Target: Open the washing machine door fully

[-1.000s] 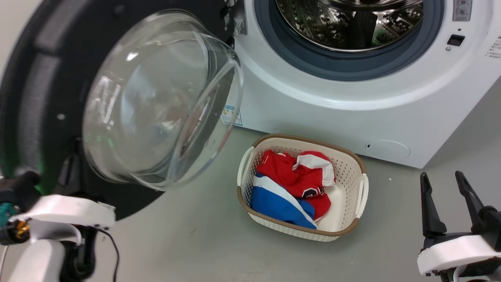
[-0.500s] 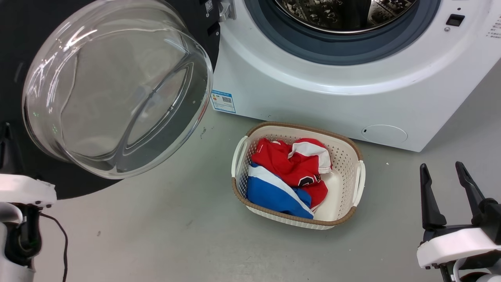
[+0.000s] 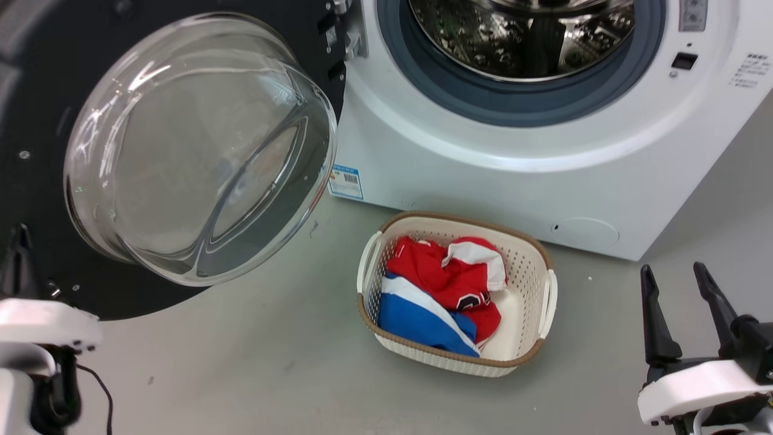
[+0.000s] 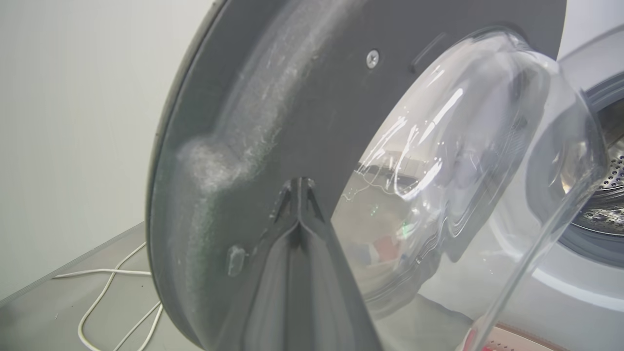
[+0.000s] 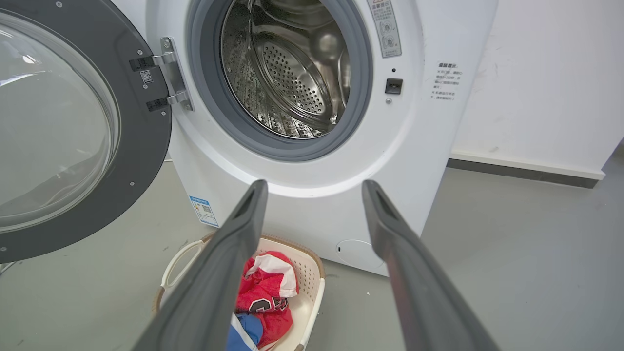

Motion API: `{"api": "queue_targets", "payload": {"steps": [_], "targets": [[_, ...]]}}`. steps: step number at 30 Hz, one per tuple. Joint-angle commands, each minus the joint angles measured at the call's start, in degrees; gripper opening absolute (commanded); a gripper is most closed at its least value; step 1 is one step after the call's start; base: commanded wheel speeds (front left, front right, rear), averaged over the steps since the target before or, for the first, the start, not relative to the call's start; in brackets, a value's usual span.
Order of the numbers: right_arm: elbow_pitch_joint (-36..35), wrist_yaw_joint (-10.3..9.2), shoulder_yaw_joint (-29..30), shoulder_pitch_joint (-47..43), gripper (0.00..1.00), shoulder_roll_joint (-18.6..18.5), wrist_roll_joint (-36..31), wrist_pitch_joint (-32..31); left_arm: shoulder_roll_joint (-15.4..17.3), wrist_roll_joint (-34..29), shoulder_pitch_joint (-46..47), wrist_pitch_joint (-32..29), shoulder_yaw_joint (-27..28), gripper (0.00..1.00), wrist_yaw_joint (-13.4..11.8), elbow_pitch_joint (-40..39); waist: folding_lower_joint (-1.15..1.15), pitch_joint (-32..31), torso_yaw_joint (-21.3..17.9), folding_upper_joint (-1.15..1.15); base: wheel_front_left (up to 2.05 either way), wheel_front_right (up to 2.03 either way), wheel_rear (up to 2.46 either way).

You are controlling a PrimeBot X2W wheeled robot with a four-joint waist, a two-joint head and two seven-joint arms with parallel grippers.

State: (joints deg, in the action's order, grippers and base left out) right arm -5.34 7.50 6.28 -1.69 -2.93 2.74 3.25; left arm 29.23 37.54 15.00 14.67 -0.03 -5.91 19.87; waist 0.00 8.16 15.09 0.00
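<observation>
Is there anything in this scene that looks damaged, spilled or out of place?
Nothing is broken or spilled. Two small oddities: a pale dusty smear on the inner face of the washing machine door, near the left gripper, and a loose white cable lying on the floor beyond it.

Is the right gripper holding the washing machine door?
No, the right gripper is open and empty, well clear of the washing machine door.

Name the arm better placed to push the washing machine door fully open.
Left. The left pincer, shut, points at the inner face of the washing machine door; the right pincer hangs open, apart, to the right of the basket.
</observation>
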Motion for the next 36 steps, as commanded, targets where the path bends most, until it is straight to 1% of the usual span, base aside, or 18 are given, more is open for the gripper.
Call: {"api": "queue_targets", "payload": {"steps": [1, 3, 5, 8, 12, 16, 22, 26, 27, 28, 29, 30, 31, 36], "targets": [[0.45, -0.02, 0.09, -0.96, 1.00, 0.09, 0.65, 0.39, -0.72, -1.14, -1.84, 0.29, -0.16, 0.00, -0.67, -1.53, 0.00, -1.77, 0.21, 0.00, 0.00, 0.00, 0.00], [0.88, -0.02, -0.12, -1.43, 1.00, 0.09, 1.05, 0.53, -2.05, -1.54, -4.13, 0.44, 0.00, 0.00, -1.48, -3.63, 0.00, -3.11, 0.41, 0.00, 0.00, 0.00, 0.00], [1.34, -0.02, -0.16, -2.20, 1.00, 0.09, 1.42, 0.67, -2.64, -2.40, -6.43, 0.48, -0.04, 0.00, -2.36, -5.74, 0.00, -4.36, 0.64, 0.00, 0.00, 0.00, 0.00], [1.93, -0.02, -0.40, -2.95, 1.00, 0.09, 2.05, 0.76, -4.18, -3.94, -9.97, 0.52, -1.21, 0.00, -3.64, -9.59, 0.00, -6.23, 0.76, 0.00, 0.00, 0.00, 0.00], [2.30, -0.02, -0.88, -3.95, 1.00, 0.09, 2.45, 0.82, -5.31, -5.59, -14.77, -0.28, -3.39, 0.00, -5.22, -14.15, 0.00, -8.01, 0.24, 0.00, 0.00, 0.00, 0.00], [2.07, -0.02, -0.94, -4.51, 1.00, 0.09, 2.79, 0.77, -6.20, -7.42, -17.18, -1.88, -6.65, 0.00, -6.12, -17.97, 0.00, -8.82, -0.43, 0.00, 0.00, 0.00, 0.00], [2.38, -0.02, -1.55, -4.91, 1.00, 0.09, 3.29, 0.82, -6.86, -9.14, -17.67, -4.14, -11.41, 0.00, -4.76, -20.74, 0.00, -9.67, -2.72, 0.00, 0.00, 0.00, 0.00], [2.63, -0.02, -2.19, -4.75, 1.00, 0.09, 3.15, 0.80, -7.76, -9.28, -16.61, -4.14, -13.43, 0.00, -3.84, -21.08, 0.00, -10.04, -4.95, 0.00, 0.00, 0.00, 0.00], [2.73, -0.02, -2.43, -4.65, 1.00, 0.09, 2.96, 0.71, -8.00, -9.43, -16.26, -3.99, -13.89, 0.09, -3.60, -20.95, 0.00, -10.08, -5.57, 0.00, 0.00, 0.00, 0.00], [2.83, -0.02, -2.71, -4.41, 1.00, 0.09, 2.75, 0.61, -8.17, -9.54, -16.01, -4.06, -14.31, 0.31, -3.32, -20.57, 0.00, -10.12, -6.27, 0.00, 0.00, 0.00, 0.00], [2.90, -0.02, -2.95, -4.19, 1.00, 0.08, 2.55, 0.54, -8.50, -9.38, -15.80, -4.13, -14.71, 0.48, -3.09, -20.19, 0.00, -10.14, -6.89, 0.00, 0.00, 0.00, 0.00], [2.99, -0.02, -3.12, -4.01, 1.00, 0.09, 2.47, 0.53, -8.76, -9.31, -15.47, -3.95, -15.17, 0.96, -2.69, -19.81, 0.00, -10.15, -7.52, 0.00, 0.00, 0.00, 0.00], [3.07, -0.02, -3.48, -3.85, 1.00, 0.08, 2.40, 0.56, -8.87, -9.38, -15.23, -3.85, -15.48, 1.00, -2.58, -19.30, 0.00, -10.18, -8.25, 0.00, 0.00, 0.00, 0.00], [3.82, -0.02, -4.42, -3.28, 1.00, 0.09, 2.04, 0.87, -9.15, -10.13, -14.04, -2.81, -16.47, 1.00, -1.83, -16.86, 0.00, -10.28, -11.62, 0.00, 0.00, 0.00, 0.00]]}}
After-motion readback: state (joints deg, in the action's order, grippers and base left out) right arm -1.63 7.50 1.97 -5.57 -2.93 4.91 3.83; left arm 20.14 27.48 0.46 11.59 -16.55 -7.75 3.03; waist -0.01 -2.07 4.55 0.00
